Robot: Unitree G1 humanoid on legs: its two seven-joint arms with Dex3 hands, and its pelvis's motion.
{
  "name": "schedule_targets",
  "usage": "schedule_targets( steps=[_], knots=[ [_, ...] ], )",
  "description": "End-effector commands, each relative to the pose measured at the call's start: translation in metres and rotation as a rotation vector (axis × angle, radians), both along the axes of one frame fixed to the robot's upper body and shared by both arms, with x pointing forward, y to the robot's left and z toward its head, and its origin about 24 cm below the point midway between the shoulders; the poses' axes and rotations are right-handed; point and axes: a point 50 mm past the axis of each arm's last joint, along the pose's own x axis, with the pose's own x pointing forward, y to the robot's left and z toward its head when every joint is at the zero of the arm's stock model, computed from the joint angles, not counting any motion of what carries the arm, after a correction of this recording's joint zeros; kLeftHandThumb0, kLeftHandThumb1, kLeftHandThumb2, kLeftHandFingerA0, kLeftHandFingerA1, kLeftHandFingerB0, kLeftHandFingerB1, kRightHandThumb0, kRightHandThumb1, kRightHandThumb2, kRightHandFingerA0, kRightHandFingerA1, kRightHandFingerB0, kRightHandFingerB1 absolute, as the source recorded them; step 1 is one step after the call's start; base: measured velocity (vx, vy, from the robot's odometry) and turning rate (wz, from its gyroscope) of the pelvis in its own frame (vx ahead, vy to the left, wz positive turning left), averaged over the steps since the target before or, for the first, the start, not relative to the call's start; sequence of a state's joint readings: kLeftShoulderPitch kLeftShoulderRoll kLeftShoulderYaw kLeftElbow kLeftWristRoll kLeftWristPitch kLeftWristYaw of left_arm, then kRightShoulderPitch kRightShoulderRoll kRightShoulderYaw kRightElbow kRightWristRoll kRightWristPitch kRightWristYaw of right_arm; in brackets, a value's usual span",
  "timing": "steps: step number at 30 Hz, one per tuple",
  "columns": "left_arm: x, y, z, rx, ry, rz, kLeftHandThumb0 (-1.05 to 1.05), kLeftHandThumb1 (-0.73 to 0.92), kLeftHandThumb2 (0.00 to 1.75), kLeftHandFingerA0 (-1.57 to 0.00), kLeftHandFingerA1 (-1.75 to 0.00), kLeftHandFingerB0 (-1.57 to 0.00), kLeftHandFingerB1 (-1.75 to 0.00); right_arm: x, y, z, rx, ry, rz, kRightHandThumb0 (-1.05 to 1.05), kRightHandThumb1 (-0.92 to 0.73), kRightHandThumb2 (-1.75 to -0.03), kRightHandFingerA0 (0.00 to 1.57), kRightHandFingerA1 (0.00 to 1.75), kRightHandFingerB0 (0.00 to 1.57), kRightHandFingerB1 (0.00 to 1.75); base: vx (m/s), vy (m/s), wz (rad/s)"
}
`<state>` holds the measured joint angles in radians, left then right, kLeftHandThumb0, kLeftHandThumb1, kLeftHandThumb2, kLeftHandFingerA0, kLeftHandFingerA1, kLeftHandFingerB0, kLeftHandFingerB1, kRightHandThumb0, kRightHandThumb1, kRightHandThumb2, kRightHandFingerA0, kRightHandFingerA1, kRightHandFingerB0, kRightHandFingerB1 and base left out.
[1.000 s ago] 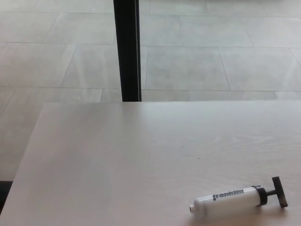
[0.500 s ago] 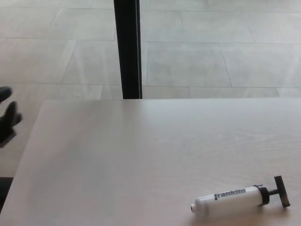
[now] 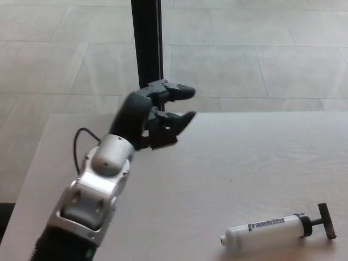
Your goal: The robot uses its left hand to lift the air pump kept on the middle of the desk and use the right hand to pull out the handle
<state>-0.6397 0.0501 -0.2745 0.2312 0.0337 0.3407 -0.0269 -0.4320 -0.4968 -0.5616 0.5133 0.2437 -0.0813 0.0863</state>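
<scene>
Pale wood grain fills your view: the table (image 3: 228, 157) runs from the bottom edge up to a straight far edge. Nearest you, at the lower right, the air pump (image 3: 266, 230) lies on its side on that table, white barrel marked "franklin", nozzle end pointing left, its dark T-shaped handle (image 3: 325, 221) at the right end, standing out from the barrel collar on a short rod. Up and left of the pump, well apart from it, your left hand (image 3: 157, 114) hangs over the table on its silver forearm (image 3: 95, 196), a black cable looping beside the wrist. Its black fingers are spread apart and hold nothing. Your right hand does not show. Beyond the pump and the table's far edge, a black post (image 3: 147, 43) stands on a grey tiled floor (image 3: 261, 54).
</scene>
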Motion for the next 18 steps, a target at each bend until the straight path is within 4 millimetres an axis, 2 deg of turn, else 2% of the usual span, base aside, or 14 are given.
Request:
schedule_targets(
  steps=[1,3,4,5,7,8,9,11,12,13,14,16,17,18],
  knots=[
    [-0.001,-0.018,-0.015,0.251,0.075,0.054,-0.58,0.68,0.6,-0.39,-0.7,-0.4,-0.54,0.004,0.007,0.005,0.04,-0.013,-0.03,-0.59,-0.77,-0.63,0.44,0.54,0.34,0.33,0.0,0.0,0.0],
    [-0.005,-0.023,-0.02,0.284,0.089,0.034,-0.57,0.66,0.6,-0.39,-0.71,-0.37,-0.54,0.005,0.007,0.007,0.04,-0.018,-0.035,-0.59,-0.76,-0.63,0.45,0.53,0.36,0.33,0.0,0.0,0.0],
    [-0.007,-0.025,-0.022,0.32,0.095,0.031,-0.65,0.66,0.58,-0.38,-0.7,-0.37,-0.51,0.005,0.007,0.008,0.041,-0.023,-0.032,-0.59,-0.77,-0.63,0.45,0.56,0.35,0.34,0.0,0.0,0.0],
    [-0.01,-0.026,-0.026,0.396,0.09,0.012,-0.73,0.51,0.96,-0.35,-0.72,-0.3,-0.58,0.006,0.007,0.009,0.043,-0.029,-0.026,-0.58,-0.77,-0.63,0.46,0.56,0.35,0.34,0.0,0.0,0.0],
    [-0.011,-0.026,-0.027,0.43,0.086,0.006,-0.78,0.53,0.97,-0.31,-0.74,-0.3,-0.58,0.008,0.008,0.011,0.044,-0.029,-0.025,-0.59,-0.77,-0.63,0.46,0.56,0.36,0.34,0.0,0.0,0.0],
    [-0.011,-0.026,-0.027,0.46,0.087,0.004,-0.78,0.53,0.97,-0.31,-0.74,-0.3,-0.58,0.008,0.008,0.011,0.043,-0.029,-0.024,-0.59,-0.77,-0.63,0.46,0.56,0.36,0.34,0.0,0.0,0.0],
    [-0.012,-0.026,-0.028,0.488,0.096,0.008,-0.77,0.67,0.63,-0.2,-0.76,-0.31,-0.49,0.009,0.009,0.011,0.041,-0.027,-0.023,-0.59,-0.77,-0.63,0.47,0.56,0.36,0.34,0.0,0.0,0.0],
    [-0.013,-0.027,-0.028,0.549,0.093,-0.001,-0.82,0.71,0.6,-0.09,-0.67,-0.21,-0.42,0.009,0.009,0.011,0.033,-0.025,-0.022,-0.58,-0.78,-0.64,0.47,0.58,0.36,0.34,0.0,0.0,0.0],
    [-0.014,-0.027,-0.028,0.574,0.09,-0.01,-0.84,0.55,0.92,-0.09,-0.62,-0.14,-0.5,0.009,0.009,0.011,0.036,-0.026,-0.022,-0.58,-0.77,-0.63,0.48,0.57,0.38,0.34,0.0,0.0,0.0],
    [-0.014,-0.028,-0.029,0.58,0.085,-0.011,-0.41,0.36,1.0,-0.08,-0.58,0.0,-0.5,0.009,0.009,0.012,0.033,-0.023,-0.029,-0.58,-0.77,-0.64,0.48,0.55,0.38,0.35,0.0,0.0,0.0],
    [-0.014,-0.03,-0.028,0.587,0.083,-0.012,-0.84,0.73,0.63,-0.01,-0.51,-0.15,-0.39,0.009,0.008,0.012,0.031,-0.024,-0.032,-0.58,-0.77,-0.63,0.47,0.54,0.38,0.35,0.0,0.0,0.0],
    [-0.016,-0.031,-0.028,0.608,0.088,-0.024,-0.87,0.76,0.63,0.0,-0.44,-0.12,-0.36,0.009,0.008,0.012,0.035,-0.024,-0.034,-0.58,-0.77,-0.63,0.48,0.55,0.39,0.35,0.0,0.0,0.0],
    [-0.016,-0.033,-0.029,0.626,0.088,-0.027,-0.93,0.62,1.04,0.0,-0.36,-0.06,-0.36,0.009,0.008,0.013,0.037,-0.023,-0.032,-0.6,-0.76,-0.63,0.47,0.55,0.39,0.35,0.0,0.0,0.0],
    [-0.018,-0.036,-0.029,0.641,0.102,-0.035,-0.91,0.75,0.69,0.0,-0.19,-0.07,-0.29,0.009,0.007,0.013,0.034,-0.022,-0.034,-0.59,-0.76,-0.63,0.48,0.56,0.39,0.35,0.0,0.0,0.0]
  ],
)
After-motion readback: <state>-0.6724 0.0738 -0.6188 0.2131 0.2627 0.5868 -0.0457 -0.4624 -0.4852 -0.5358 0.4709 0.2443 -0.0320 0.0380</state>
